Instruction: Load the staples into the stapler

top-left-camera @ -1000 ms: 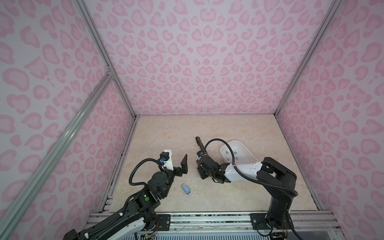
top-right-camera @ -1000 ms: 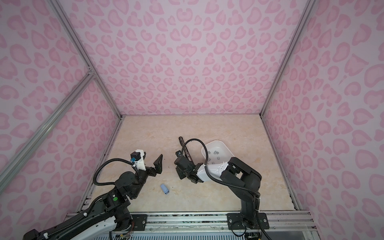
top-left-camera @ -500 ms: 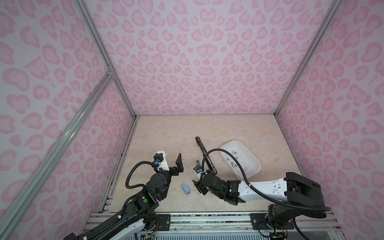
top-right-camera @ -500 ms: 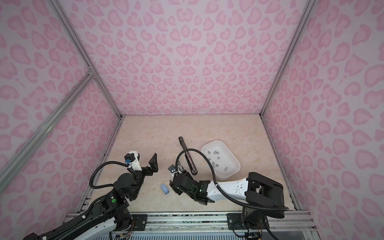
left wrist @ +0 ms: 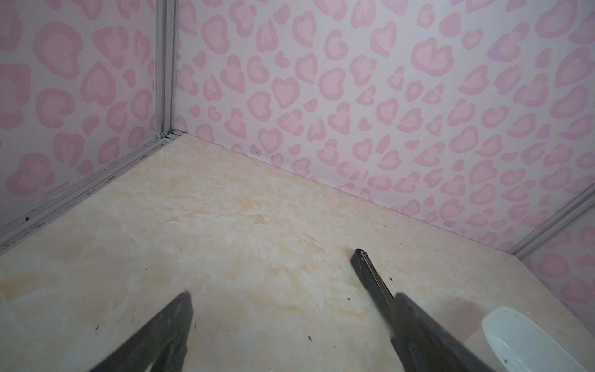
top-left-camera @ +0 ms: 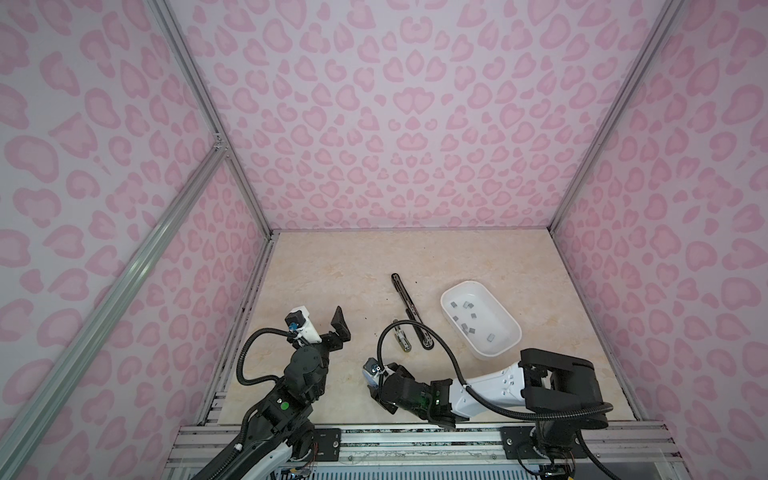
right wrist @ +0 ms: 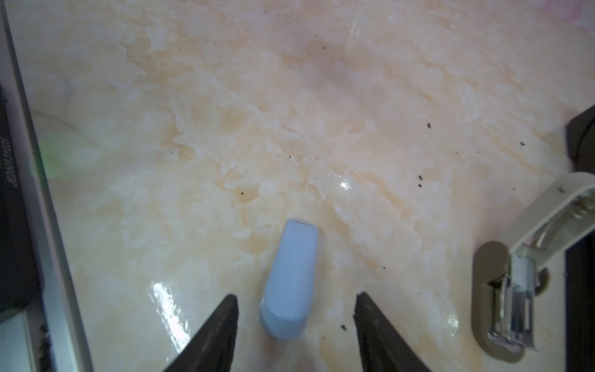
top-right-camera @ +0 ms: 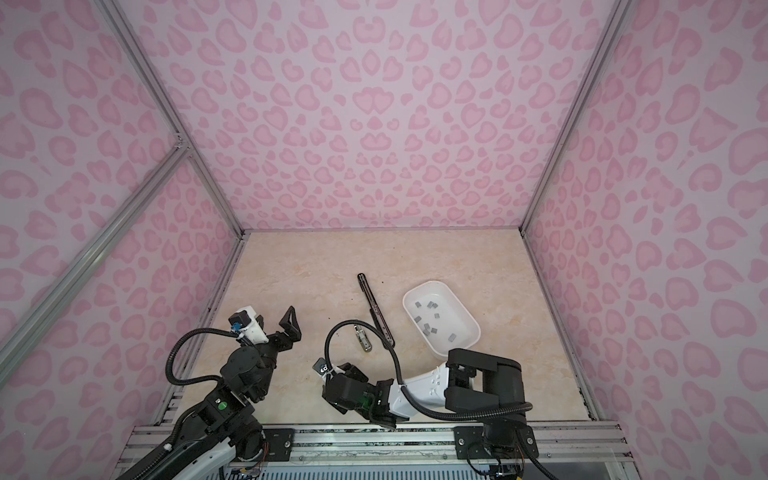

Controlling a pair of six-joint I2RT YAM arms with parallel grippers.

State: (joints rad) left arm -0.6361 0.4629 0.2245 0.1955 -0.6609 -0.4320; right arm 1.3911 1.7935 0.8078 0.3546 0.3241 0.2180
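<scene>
1. Jaws on the right gripper (right wrist: pixel 297 295) are standing apart nearest the front edge, flanking a small blue stapler (right wrist: pixel 289 277) that is lying closed on the table (right wrist: pixel 289 96); a gap is showing on each side, so nothing is being gripped
2. Slightly further back on the left, the left gripper (left wrist: pixel 293 295) is hanging above bare table with its jaws spread wide, holding nothing
3. Toward the middle, a beige stapler (top-left-camera: pixel 403 343) is lying hinged open; the right wrist view is showing its metal channel, though I cannot tell whether anything is sitting in it
4. Just beside it, a long black stapler (top-left-camera: pixel 405 301) is lying opened out flat, stretching toward the back wall
5. To the right of that, the staples (top-left-camera: pixel 465 309) are lying scattered as small grey blocks in a white tray (top-left-camera: pixel 492 354), well apart from both grippers in both top views
6. Judging from this, the loading is only just getting going: no block is being carried and none is visibly sitting in any stapler, so picking one from the tray, laying it in an open channel and closing the stapler are all left to do
</scene>
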